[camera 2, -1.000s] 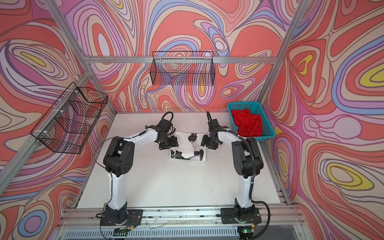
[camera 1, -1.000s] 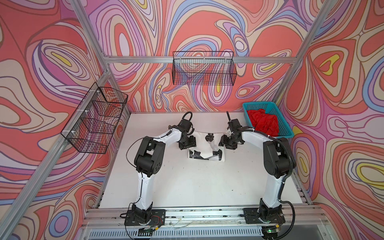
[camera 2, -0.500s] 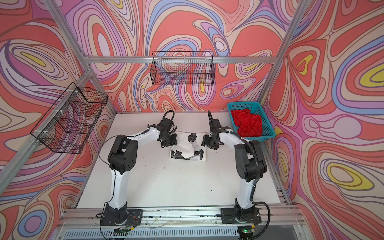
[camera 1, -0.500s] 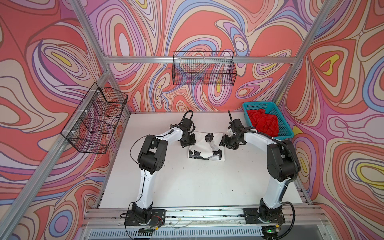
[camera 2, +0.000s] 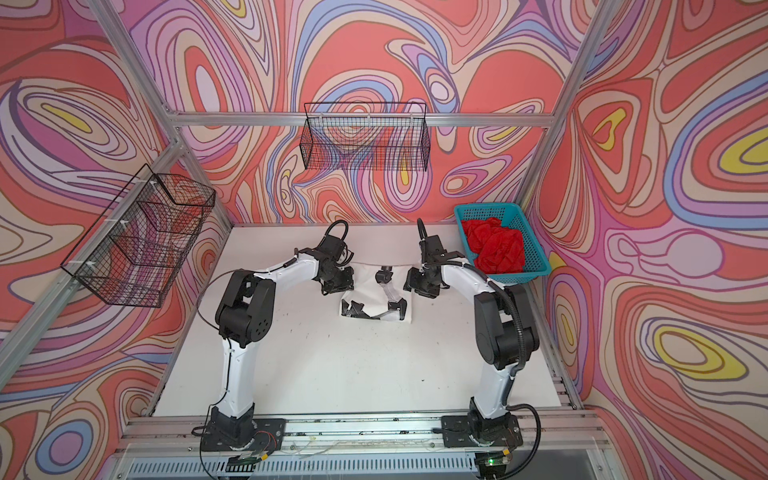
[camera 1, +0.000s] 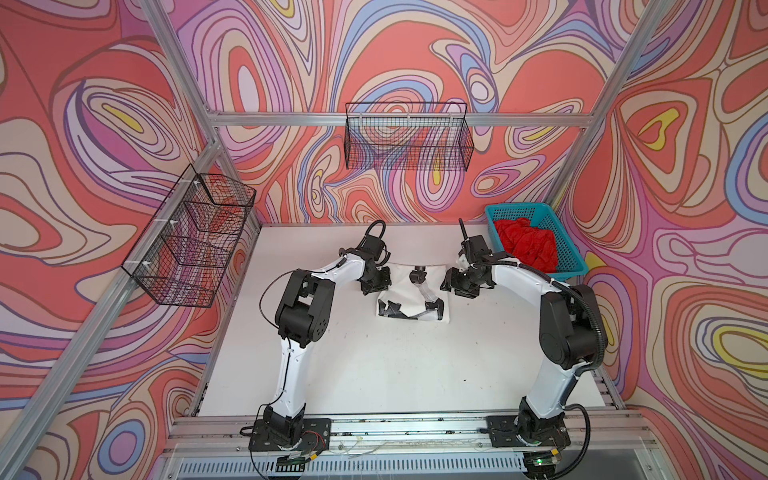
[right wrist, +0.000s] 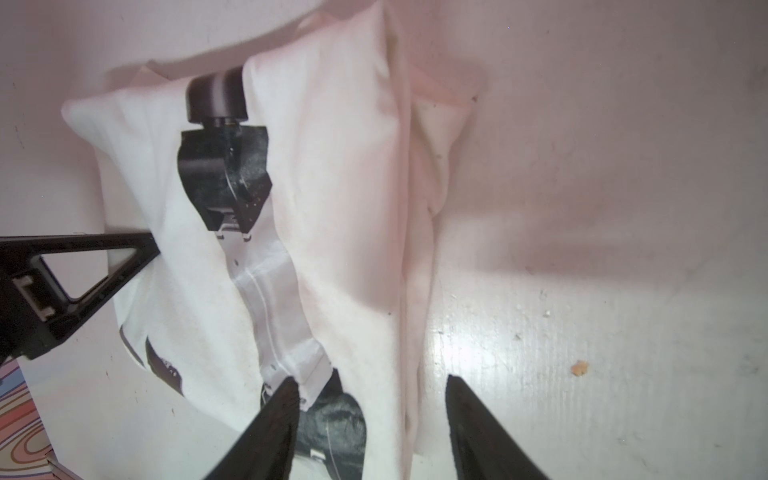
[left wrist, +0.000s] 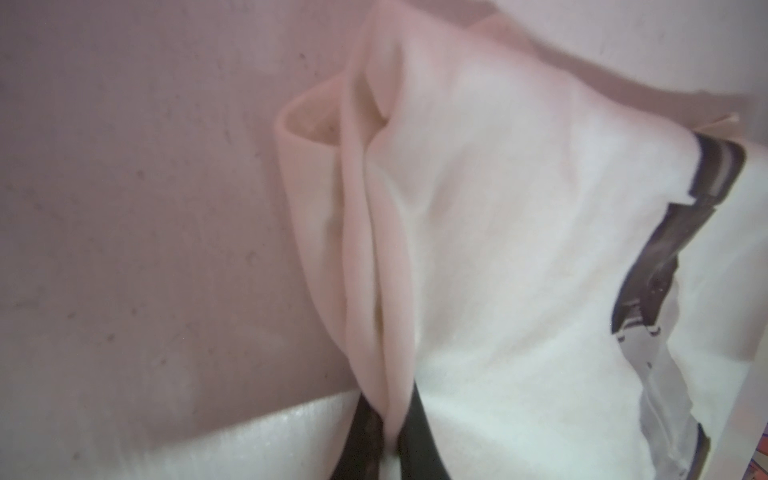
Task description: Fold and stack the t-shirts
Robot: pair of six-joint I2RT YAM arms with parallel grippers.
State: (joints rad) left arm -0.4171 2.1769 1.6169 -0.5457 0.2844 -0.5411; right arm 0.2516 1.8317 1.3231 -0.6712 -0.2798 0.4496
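Pincers sat at both sides of the white t-shirt [camera 1: 409, 299], which lay half folded on the table [camera 1: 374, 374]. The left pincer [left wrist: 384, 444] pinched a bunched edge to lift it. The right pincer [right wrist: 370, 415] stood open over its edge. The red t-shirt [camera 1: 528, 245] waited in the teal basket [camera 1: 571, 253].

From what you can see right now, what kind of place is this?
Probably a robot test booth, not a home: two arms bolted to a metal rail, a white table enclosed by swirl-patterned walls, with wire baskets hung on them.
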